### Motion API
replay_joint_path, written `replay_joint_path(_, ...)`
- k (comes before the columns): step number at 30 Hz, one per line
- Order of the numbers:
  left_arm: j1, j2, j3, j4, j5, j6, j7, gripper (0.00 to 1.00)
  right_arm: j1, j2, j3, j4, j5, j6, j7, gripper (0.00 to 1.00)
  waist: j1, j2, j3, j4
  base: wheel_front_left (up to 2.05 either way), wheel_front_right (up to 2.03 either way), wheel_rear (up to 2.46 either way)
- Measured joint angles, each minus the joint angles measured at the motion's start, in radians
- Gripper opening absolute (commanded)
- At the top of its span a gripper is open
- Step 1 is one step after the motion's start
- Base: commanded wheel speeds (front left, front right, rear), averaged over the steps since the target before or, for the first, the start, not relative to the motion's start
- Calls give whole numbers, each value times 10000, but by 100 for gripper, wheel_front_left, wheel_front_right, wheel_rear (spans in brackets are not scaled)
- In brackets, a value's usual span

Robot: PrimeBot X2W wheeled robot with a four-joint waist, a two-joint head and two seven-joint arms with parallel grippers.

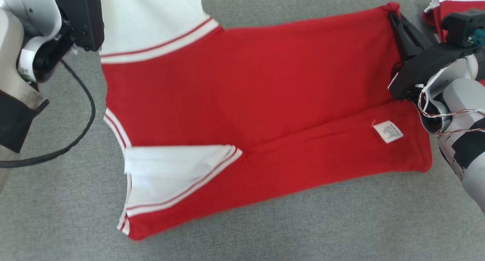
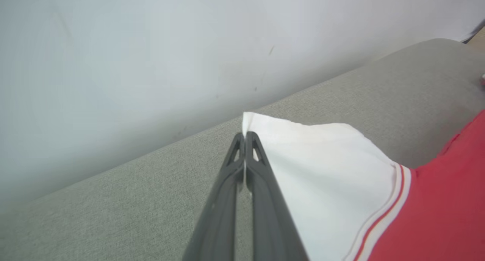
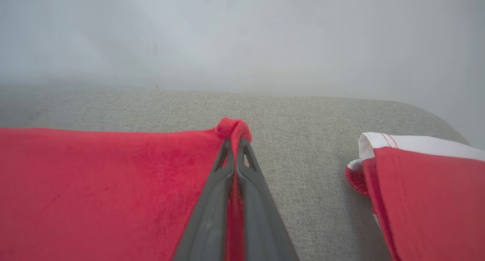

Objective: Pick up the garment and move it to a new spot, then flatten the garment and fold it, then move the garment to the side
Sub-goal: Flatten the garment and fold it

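The left pincer (image 2: pixel 245 134) is clenched on the corner of the white sleeve (image 2: pixel 322 170); the cloth edge sits between its two tips. The right pincer (image 3: pixel 235 139) is clenched too, w/ the red hem corner of the garment (image 1: pixel 265 83) bunched at its tips. Between the two pincers the garment is spread over the grey surface (image 1: pixel 265 230), and its far edge bends in at the armpit, where the white sleeve juts out. In the head view a white label (image 1: pixel 387 131) lies on the red cloth below the right pincer, near its wrist (the text is too small to read). To the right of the right pincer, apart from it, lies a second red-white cloth (image 3: pixel 424 185). Beyond both pincers is a pale wall (image 2: pixel 151 64).
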Motion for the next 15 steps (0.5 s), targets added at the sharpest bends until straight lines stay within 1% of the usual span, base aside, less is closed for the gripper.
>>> replay_joint_path(4,118,-19,-27,-303,-23,-13,-830,0,78,-35,92,25,121,0,-472,0,-1,0,-90,91,0,0,0)
replay_joint_path(8,824,130,-82,-1254,-291,-21,-1417,0,627,-360,-171,-226,148,0,-702,0,0,0,-238,199,0,0,0)
replay_joint_path(12,2050,600,-12,-2637,-731,-27,-1693,0,1527,-744,-1549,-1659,-339,0,-719,0,-1,-1,-415,317,0,0,0)
replay_joint_path(15,3155,1072,132,-3829,-943,357,-1839,0,2780,-796,-2755,-2788,-922,0,-719,0,-1,-1,-565,401,0,0,0)
